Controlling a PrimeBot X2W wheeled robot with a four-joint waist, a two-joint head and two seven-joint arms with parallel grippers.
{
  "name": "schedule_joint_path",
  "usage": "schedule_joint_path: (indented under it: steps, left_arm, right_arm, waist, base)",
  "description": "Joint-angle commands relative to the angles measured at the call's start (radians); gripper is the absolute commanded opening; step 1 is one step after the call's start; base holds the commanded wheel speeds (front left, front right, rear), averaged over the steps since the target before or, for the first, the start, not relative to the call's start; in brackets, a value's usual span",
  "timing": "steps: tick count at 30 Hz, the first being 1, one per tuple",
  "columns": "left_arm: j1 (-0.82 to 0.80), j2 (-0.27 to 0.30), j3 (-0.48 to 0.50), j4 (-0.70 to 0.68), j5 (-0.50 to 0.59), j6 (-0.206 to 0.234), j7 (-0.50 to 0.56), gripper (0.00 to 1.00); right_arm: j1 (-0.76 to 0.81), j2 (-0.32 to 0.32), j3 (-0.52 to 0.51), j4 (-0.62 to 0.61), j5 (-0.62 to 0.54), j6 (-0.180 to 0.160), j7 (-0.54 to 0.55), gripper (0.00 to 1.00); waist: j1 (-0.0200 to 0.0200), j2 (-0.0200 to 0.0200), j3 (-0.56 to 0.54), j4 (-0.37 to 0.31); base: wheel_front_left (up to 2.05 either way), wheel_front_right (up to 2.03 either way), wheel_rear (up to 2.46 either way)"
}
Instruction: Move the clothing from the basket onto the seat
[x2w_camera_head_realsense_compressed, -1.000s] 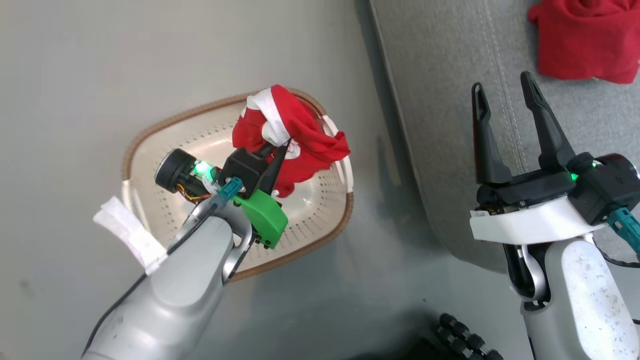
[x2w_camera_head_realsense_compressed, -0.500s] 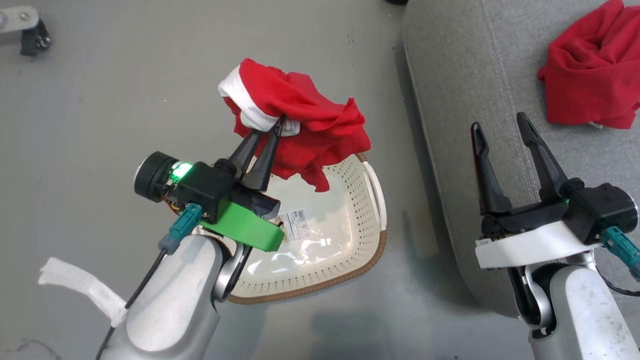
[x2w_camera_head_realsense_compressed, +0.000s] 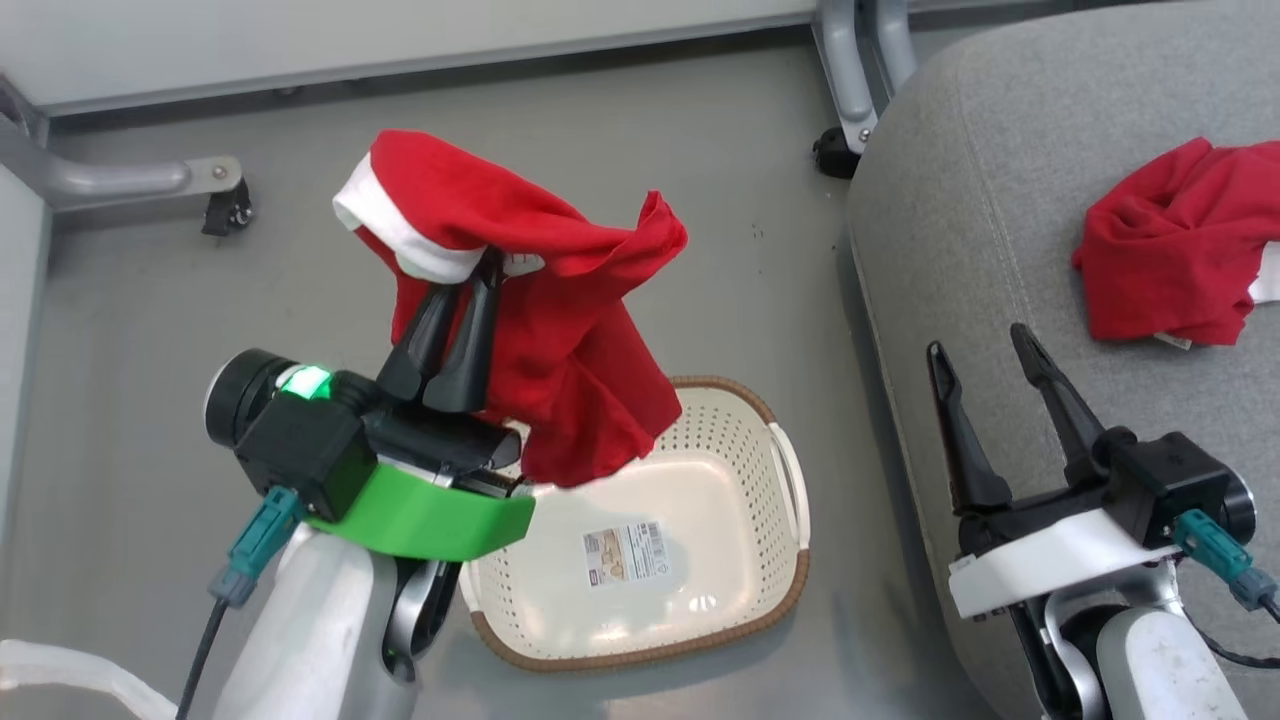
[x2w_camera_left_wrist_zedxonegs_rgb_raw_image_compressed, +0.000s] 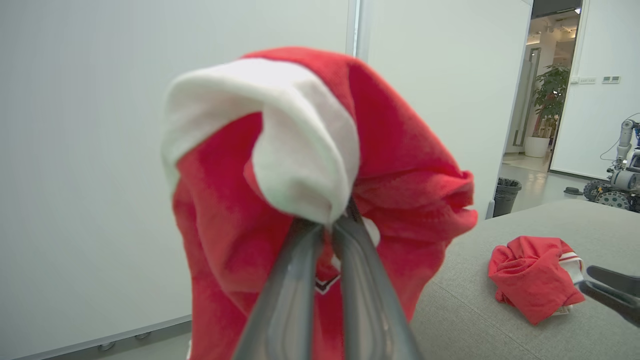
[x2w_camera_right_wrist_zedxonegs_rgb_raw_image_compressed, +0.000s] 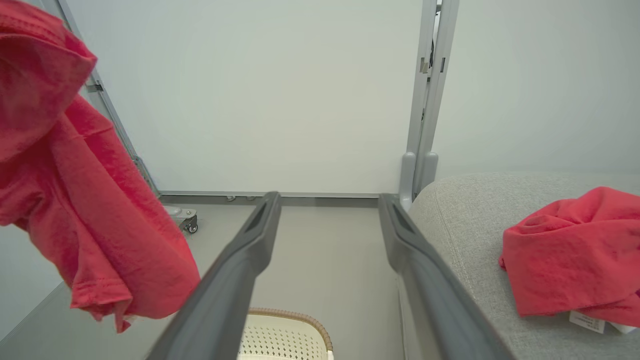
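The garment (x2w_camera_head_realsense_compressed: 580, 360), clamped in left fingers (x2w_camera_head_realsense_compressed: 430, 335), has been lifted from the basket (x2w_camera_head_realsense_compressed: 720, 500). Only placing on the seat (x2w_camera_head_realsense_compressed: 1000, 180) is left; right fingers (x2w_camera_head_realsense_compressed: 962, 440) are spread.

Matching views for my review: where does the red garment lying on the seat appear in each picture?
Head view: the crumpled garment lies upper right, on the seat.
Left wrist view: the garment, lower right.
Right wrist view: the garment, right edge.
Shared landmark: the grey seat under it.

Two red garments (x2w_camera_head_realsense_compressed: 565, 340) (x2w_camera_head_realsense_compressed: 1170, 255), one basket (x2w_camera_head_realsense_compressed: 745, 450), one grey seat (x2w_camera_head_realsense_compressed: 1000, 200)
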Motion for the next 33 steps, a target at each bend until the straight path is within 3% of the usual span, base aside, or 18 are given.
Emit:
schedule_joint_path:
  steps: [1,14,33]
  left_arm:
    - [0.032,0.0,0.008,-0.014,-0.001,-0.006,-0.003,0.0]
    - [0.208,0.014,0.003,-0.083,-0.007,-0.019,-0.003,0.0]
    - [0.238,0.016,-0.013,-0.111,-0.022,-0.02,-0.003,0.0]
  right_arm:
    - [0.027,-0.003,0.003,-0.002,0.007,-0.002,0.006,1.0]
    - [0.16,0.005,0.009,-0.04,0.024,-0.002,0.055,1.0]
    - [0.179,0.012,0.025,-0.065,0.03,-0.002,0.075,1.0]
  waist:
    - [0.0001,0.0,-0.084,0.025]
    - [0.0001,0.0,-0.226,0.017]
    - [0.0001,0.0,-0.241,0.025]
  base:
    - [0.0,0.0,0.0]
    - [0.0,0.0,0.0]
    - [0.0,0.0,0.0]
